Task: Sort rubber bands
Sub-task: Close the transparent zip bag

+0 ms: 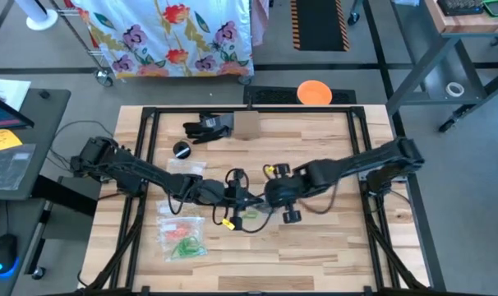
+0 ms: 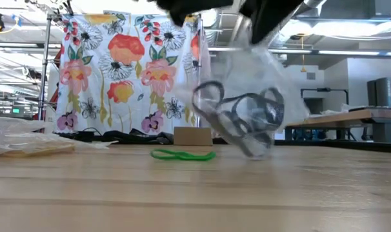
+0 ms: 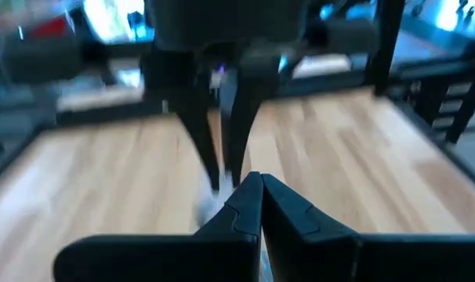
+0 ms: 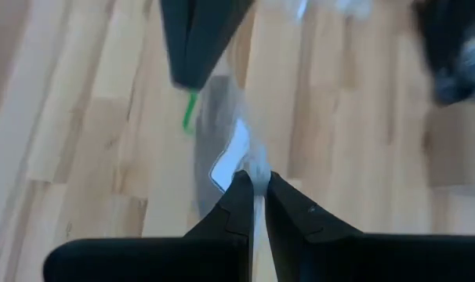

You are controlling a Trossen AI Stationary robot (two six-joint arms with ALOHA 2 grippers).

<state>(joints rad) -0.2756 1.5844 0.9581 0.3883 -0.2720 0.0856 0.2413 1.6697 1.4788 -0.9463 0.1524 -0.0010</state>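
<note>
Clear plastic zip bag (image 2: 250, 106): held aloft above mid-table by right gripper; contains dark rubber bands (image 2: 237, 119), several loops bunched in lower part.

Left gripper (image 1: 230, 197): at table centre, jaws together, empty, beside bag; in left wrist view fingertips (image 3: 249, 196) meet with nothing between.

Right gripper (image 1: 261, 200): just beside left gripper, facing it; jaws clamped on same bag, thin strip of plastic (image 4: 257, 184) visible between fingers in right wrist view.

Green rubber band (image 2: 182, 154): single loop, lying flat on wooden table (image 1: 315, 247) under the grippers, outside any bag.

Second clear bag (image 1: 182, 234): flat on table, near-left area; contains green and orange-red rubber bands (image 1: 183, 242).

Third clear bag (image 1: 183, 166): flat on table beyond left arm; contents cannot be told.

Small cardboard box (image 2: 193, 136): far edge of table, upright.

Orange disc (image 1: 314, 92): on floor beyond table.
</note>
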